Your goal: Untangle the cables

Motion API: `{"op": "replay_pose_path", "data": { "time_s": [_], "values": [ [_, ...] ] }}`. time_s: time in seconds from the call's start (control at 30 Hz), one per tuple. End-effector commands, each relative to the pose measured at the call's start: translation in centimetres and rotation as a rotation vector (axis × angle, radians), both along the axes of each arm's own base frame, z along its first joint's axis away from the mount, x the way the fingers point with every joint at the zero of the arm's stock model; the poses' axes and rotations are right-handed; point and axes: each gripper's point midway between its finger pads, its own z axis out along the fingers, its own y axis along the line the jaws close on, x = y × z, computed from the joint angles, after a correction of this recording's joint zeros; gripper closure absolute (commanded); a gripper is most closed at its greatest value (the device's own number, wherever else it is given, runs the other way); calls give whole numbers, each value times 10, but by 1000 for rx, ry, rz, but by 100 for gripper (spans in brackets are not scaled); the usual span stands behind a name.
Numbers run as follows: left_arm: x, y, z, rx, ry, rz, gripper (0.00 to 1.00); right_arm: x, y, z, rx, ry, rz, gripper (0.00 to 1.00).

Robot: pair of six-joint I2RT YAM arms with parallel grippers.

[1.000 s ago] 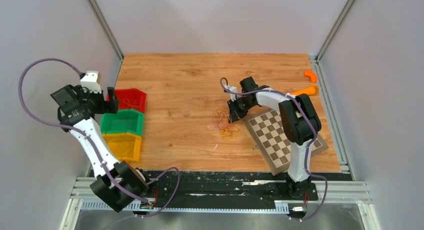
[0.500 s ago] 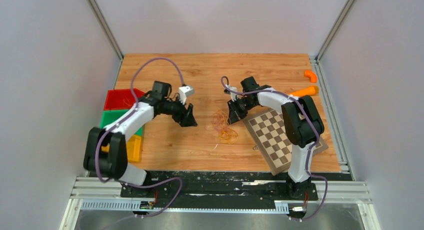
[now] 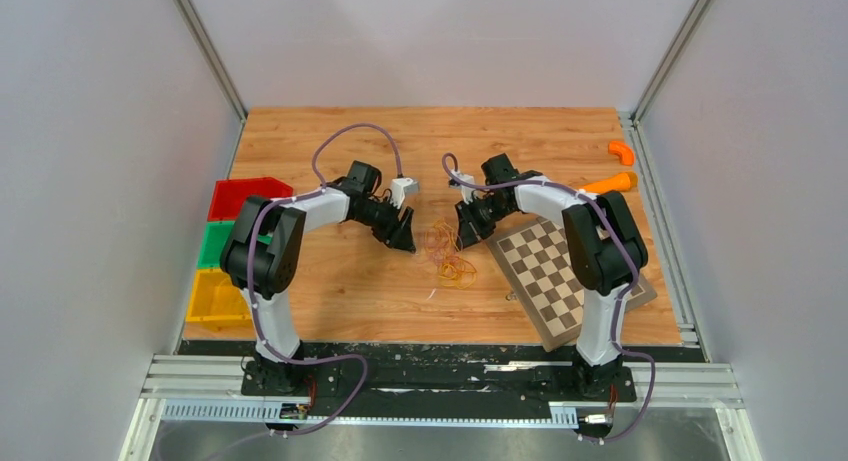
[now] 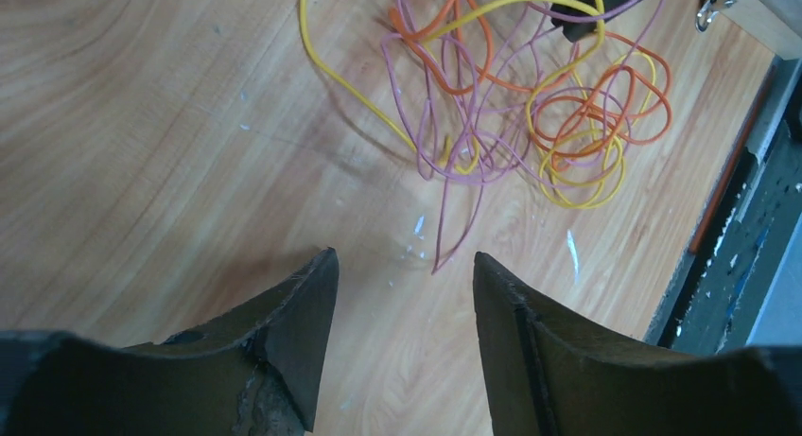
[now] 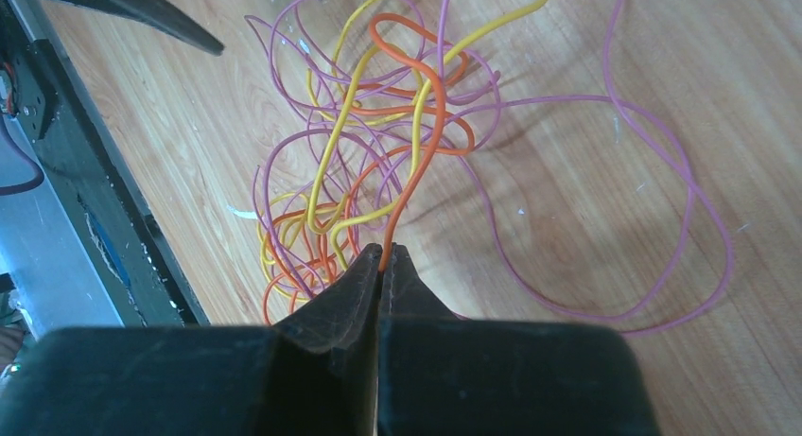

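One tangle of cables (image 3: 447,251) in orange, yellow and purple, mid-table beside one checkerboard (image 3: 560,271). Two arms reaching inward: left gripper (image 4: 405,261) parted, empty; right gripper (image 5: 382,254) pinched tight on orange strand (image 5: 430,114).

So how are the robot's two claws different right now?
The left gripper is open and holds nothing; the right gripper is shut, pinching the orange cable. The left gripper's tips stop just short of the tangle of cables, while the right gripper's tips are already at the tangle's edge. Both have dark fingers and point at the same tangle.
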Motion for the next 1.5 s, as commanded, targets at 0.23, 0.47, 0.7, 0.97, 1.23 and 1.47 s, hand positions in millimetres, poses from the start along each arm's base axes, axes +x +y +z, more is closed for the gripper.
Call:
{"op": "replay_pose_path", "data": {
  "time_s": [0.23,0.47,0.7,0.97,1.23,1.47],
  "values": [
    [-4,-23,3,5,-10,-60,78,15,-11,-15,-84,-43,-51,100],
    [-23,5,88,-53,-78,-10,100,21,-25,-27,-155,-57,-93,100],
    [-26,37,220,-186,-282,95,100,25,-34,-32,-203,-79,-105,98],
    [-14,89,378,-284,-650,269,100,27,-43,-37,-257,-109,-108,98],
    [-11,141,503,-344,-944,466,100,29,-52,-45,-305,-124,-107,100],
    [-6,189,586,-419,-1147,714,100,27,-59,-48,-334,-137,-102,100]
  ]
}}
